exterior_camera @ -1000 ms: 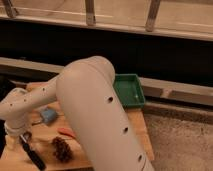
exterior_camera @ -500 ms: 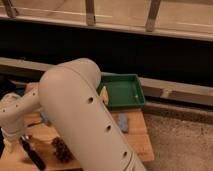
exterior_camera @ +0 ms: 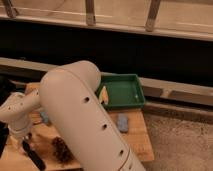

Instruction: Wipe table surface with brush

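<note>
The table surface (exterior_camera: 140, 142) is a light-brown wooden board at the lower middle, largely hidden behind my big white arm (exterior_camera: 82, 115). My gripper (exterior_camera: 22, 139) hangs at the lower left over the table's left part. The brush (exterior_camera: 33, 156), a slim black handle, slants down and to the right directly under the gripper. Its upper end meets the gripper, and its head does not show clearly.
A green tray (exterior_camera: 131, 95) stands at the table's back right with a pale yellow item (exterior_camera: 104, 95) in it. A dark red grape-like cluster (exterior_camera: 61, 149) lies right of the brush. A blue-grey object (exterior_camera: 122, 123) lies on the right, and a dark wall with a rail is behind.
My arm has swung to the left, uncovering more of the green tray and the blue-grey object on the table. The gripper and brush stay at the lower left.
</note>
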Available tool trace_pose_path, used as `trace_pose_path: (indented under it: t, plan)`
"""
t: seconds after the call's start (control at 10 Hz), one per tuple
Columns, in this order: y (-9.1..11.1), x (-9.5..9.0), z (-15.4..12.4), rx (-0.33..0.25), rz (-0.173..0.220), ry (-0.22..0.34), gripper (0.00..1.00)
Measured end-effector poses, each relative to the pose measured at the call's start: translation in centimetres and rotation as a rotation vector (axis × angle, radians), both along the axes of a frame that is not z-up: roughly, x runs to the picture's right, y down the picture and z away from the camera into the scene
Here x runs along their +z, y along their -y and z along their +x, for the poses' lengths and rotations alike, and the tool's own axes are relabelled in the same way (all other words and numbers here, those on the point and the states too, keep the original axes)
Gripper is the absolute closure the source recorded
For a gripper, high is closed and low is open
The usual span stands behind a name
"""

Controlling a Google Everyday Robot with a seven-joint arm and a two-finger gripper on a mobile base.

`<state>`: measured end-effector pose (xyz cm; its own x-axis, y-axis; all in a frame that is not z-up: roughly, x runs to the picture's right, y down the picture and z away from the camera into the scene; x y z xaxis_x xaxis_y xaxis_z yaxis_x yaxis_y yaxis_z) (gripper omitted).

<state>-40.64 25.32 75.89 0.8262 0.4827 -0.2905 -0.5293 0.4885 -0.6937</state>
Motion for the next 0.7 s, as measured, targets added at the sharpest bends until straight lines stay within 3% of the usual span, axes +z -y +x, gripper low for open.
trace_pose_path:
  t: [0.5,0.7]
  plan:
    - [-0.14,-0.09,0.49,0.006,0.007,-0.019,0.95]
    - [-0.08,-0.18,0.45,0.006,0.010,-0.011,1.00]
